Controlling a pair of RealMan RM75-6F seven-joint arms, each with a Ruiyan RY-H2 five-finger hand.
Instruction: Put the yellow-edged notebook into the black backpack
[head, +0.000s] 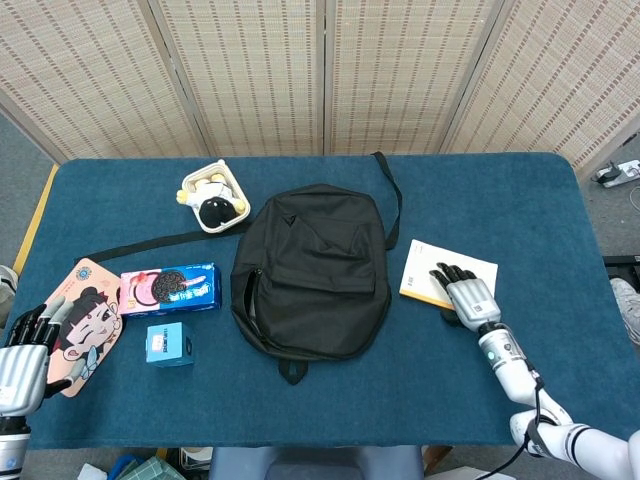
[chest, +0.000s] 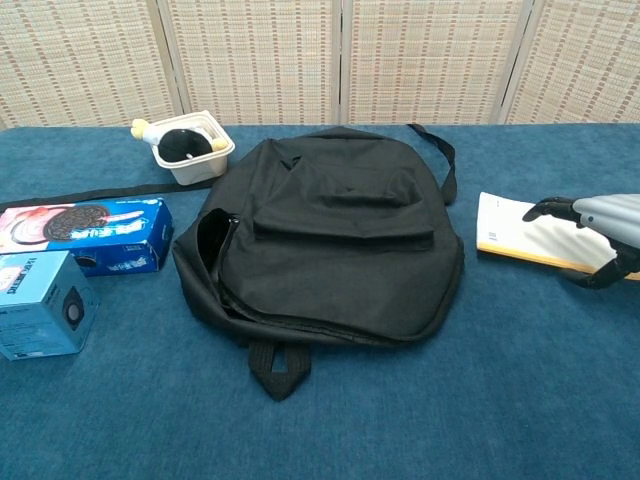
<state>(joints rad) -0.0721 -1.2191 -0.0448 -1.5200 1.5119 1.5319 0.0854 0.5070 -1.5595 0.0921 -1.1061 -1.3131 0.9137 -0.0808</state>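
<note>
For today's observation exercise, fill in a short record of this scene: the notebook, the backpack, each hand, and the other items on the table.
notebook: yellow-edged notebook lies right of the backpack, outside it
backpack: black backpack lies flat at mid-table
right hand: right hand grips the notebook's near edge
left hand: left hand open at the table's near left corner
other items: cookie box, small blue box, white tub

Head view looks steeply down; chest view low, closer; both share backpack (head: 312, 270).
</note>
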